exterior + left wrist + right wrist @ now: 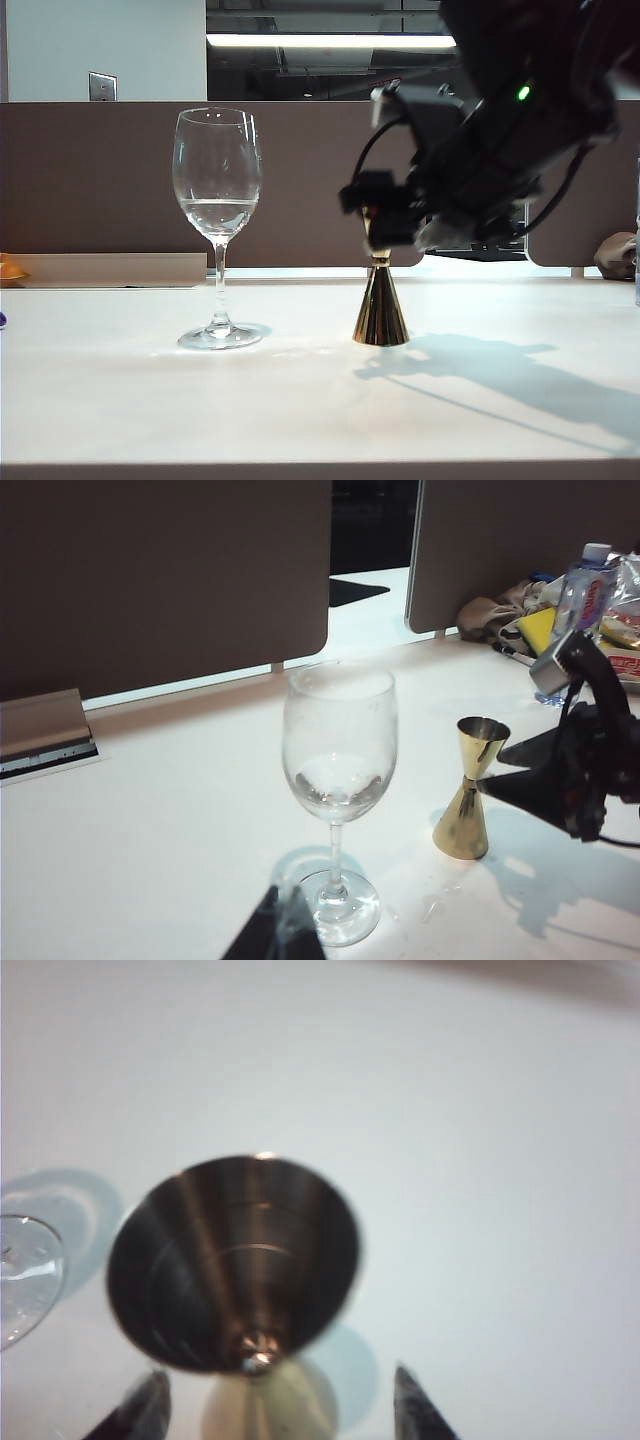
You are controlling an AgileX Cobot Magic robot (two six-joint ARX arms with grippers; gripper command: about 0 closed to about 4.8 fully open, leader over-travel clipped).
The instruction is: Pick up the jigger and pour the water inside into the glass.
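Exterior view: jigger [381,312] stands upright on the table [300,400], right of the glass [217,200] holding water [217,215]. Right gripper [270,1405] straddles it, fingers spread, untouching. Left gripper [275,935]: closed, empty.

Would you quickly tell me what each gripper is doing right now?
Left gripper: dark fingertips show near the glass; closed, holding nothing.
Right gripper: open, fingers either side of the jigger, holding nothing.
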